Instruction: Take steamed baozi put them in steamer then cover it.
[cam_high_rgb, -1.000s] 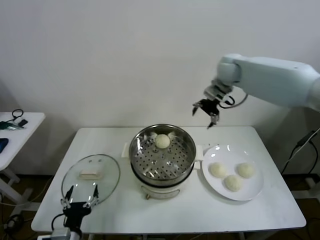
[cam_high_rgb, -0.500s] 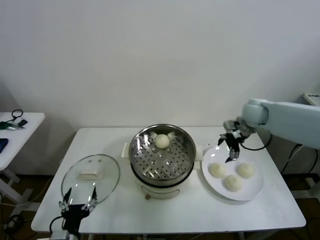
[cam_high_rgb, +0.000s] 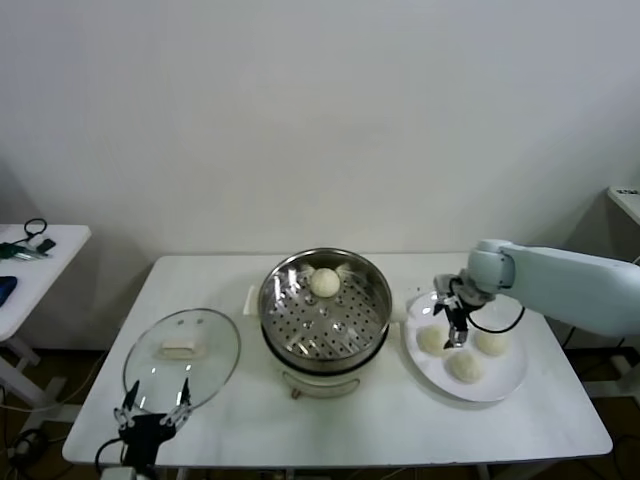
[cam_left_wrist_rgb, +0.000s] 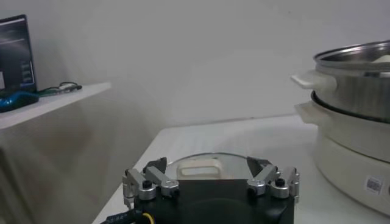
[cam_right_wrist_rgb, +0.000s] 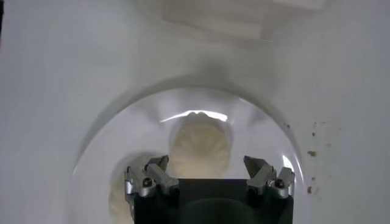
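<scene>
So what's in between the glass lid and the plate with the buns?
The steamer sits between the glass lid and the plate, with one bun already on its tray. The head view shows this.

Head cam high, facing table (cam_high_rgb: 300, 420), wrist cams close, low.

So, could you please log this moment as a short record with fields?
baozi in steamer: one, at the back of the steamer tray
baozi on plate: three, on the plate
right gripper: open, above the plate's nearest-steamer baozi
left gripper: open, idle at table's front edge by the cover
cover: off, flat on table left of steamer
</scene>
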